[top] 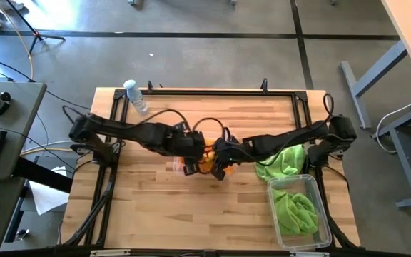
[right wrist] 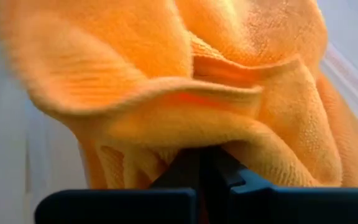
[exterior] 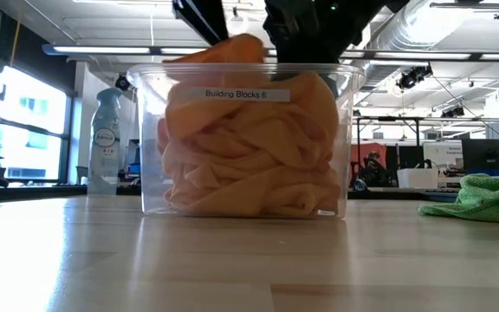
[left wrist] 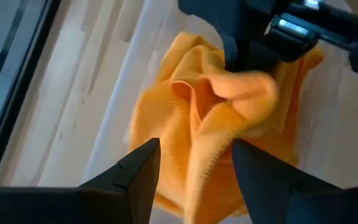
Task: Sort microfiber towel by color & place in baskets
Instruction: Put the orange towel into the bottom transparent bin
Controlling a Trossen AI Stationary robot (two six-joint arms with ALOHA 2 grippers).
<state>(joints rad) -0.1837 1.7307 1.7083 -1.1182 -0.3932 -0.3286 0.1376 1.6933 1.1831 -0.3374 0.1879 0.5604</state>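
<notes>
Orange towels (exterior: 249,156) fill centre basket (exterior: 150,139); right end effector (top: 218,170) clenched on one, left end effector (left wrist: 191,177) released above.

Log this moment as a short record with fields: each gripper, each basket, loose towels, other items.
left gripper: open, hovering over the orange towels in the centre basket
right gripper: shut on an orange towel, over the same basket
centre basket: piled to the rim with orange towels, label on its front
right basket: near the table's front right corner, holds green towels
loose towels: green towel lying on the table beside the right basket
other items: spray bottle standing near the back left of the table
</notes>
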